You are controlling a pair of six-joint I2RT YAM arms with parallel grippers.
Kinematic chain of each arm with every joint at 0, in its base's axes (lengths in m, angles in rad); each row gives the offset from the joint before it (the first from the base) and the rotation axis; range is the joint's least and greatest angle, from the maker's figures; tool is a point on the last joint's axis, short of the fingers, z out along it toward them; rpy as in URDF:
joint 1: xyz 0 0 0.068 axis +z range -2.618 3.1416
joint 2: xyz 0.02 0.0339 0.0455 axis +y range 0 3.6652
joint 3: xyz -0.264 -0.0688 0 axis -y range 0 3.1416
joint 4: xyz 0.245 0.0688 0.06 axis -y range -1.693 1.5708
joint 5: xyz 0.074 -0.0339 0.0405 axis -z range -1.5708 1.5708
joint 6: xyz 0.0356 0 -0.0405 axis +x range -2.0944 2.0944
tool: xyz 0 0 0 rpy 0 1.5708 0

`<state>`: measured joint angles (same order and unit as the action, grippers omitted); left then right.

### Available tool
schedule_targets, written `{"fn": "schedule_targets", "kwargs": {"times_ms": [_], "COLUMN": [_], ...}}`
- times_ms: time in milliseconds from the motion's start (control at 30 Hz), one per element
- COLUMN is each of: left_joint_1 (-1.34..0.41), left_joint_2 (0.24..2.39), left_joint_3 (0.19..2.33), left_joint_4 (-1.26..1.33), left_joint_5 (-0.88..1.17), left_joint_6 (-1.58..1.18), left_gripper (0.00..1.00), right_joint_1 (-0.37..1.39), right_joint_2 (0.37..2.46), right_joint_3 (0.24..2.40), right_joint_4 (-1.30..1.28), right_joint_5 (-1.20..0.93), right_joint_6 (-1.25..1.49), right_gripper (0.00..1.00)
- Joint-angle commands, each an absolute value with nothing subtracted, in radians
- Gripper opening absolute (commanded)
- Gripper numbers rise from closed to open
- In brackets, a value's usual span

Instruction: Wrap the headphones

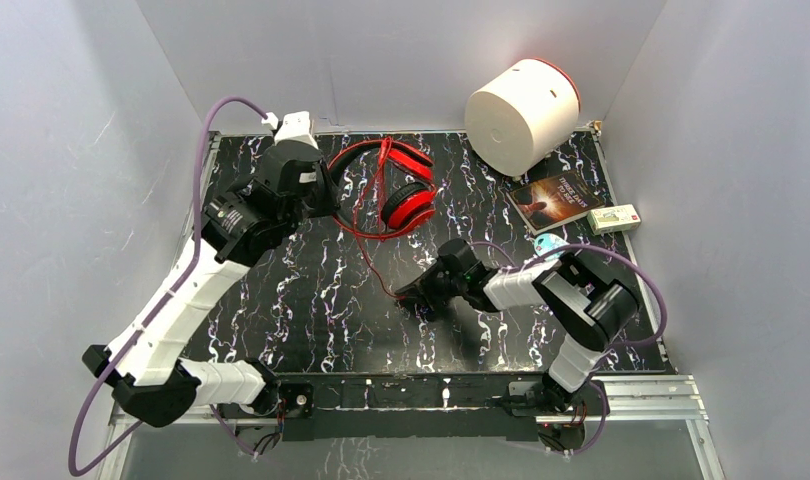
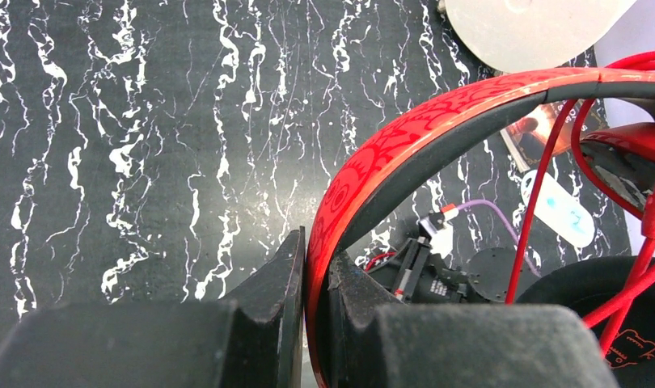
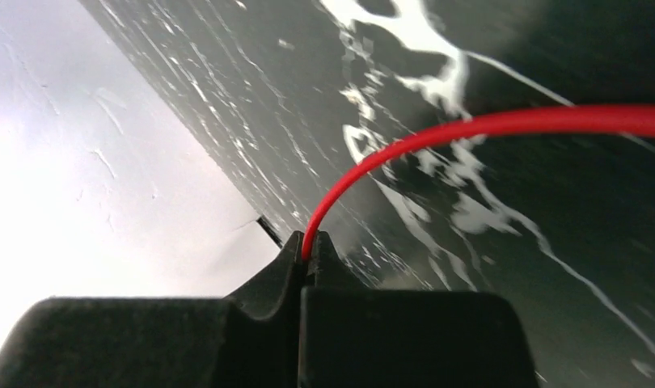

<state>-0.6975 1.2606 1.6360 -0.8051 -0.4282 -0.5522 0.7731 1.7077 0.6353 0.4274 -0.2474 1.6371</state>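
The red headphones (image 1: 406, 190) hang in the air above the back middle of the black marbled table, with loops of their thin red cable (image 1: 366, 240) around them. My left gripper (image 1: 333, 200) is shut on the red headband (image 2: 405, 137), seen clamped between the jaws in the left wrist view; a black ear pad (image 2: 599, 283) shows at lower right. My right gripper (image 1: 409, 293) is near the table's middle, shut on the cable (image 3: 470, 129), which arcs up and right from the jaws in the right wrist view.
A white cylinder with a red rim (image 1: 521, 112) lies on its side at the back right. A dark book (image 1: 554, 200), a small white box (image 1: 613, 218) and a light blue object (image 1: 549, 243) lie on the right side. Grey walls enclose the table.
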Motion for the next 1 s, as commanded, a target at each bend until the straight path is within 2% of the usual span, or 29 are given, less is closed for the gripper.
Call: {"fn": "schedule_targets", "kwargs": {"times_ms": [0, 300, 567, 800, 967], "left_joint_1": [-0.695, -0.695, -0.695, -0.695, -0.695], "left_joint_2": [1.180, 1.149, 1.150, 1.152, 1.100], "left_joint_3": [1.614, 1.600, 1.599, 1.598, 1.536], "left_joint_4": [-0.736, -0.721, -0.719, -0.691, -0.651], "left_joint_5": [-0.455, -0.496, -0.498, -0.317, -0.063], "left_joint_6": [-0.548, -0.546, -0.583, -0.581, -0.521], "left_gripper": [0.00, 0.00, 0.00, 0.00, 0.00], "right_joint_1": [0.762, 0.732, 0.726, 0.680, 0.425], "right_joint_2": [1.578, 1.190, 1.018, 1.026, 1.160], "right_joint_3": [0.591, 0.419, 0.383, 0.412, 0.540], "right_joint_4": [0.379, 0.101, 0.043, 0.068, 0.072], "right_joint_5": [-0.206, -0.049, -0.161, -0.127, -0.332], "right_joint_6": [1.508, 1.172, 0.962, 0.868, 0.735], "right_gripper": [0.00, 0.00, 0.00, 0.00, 0.00]}}
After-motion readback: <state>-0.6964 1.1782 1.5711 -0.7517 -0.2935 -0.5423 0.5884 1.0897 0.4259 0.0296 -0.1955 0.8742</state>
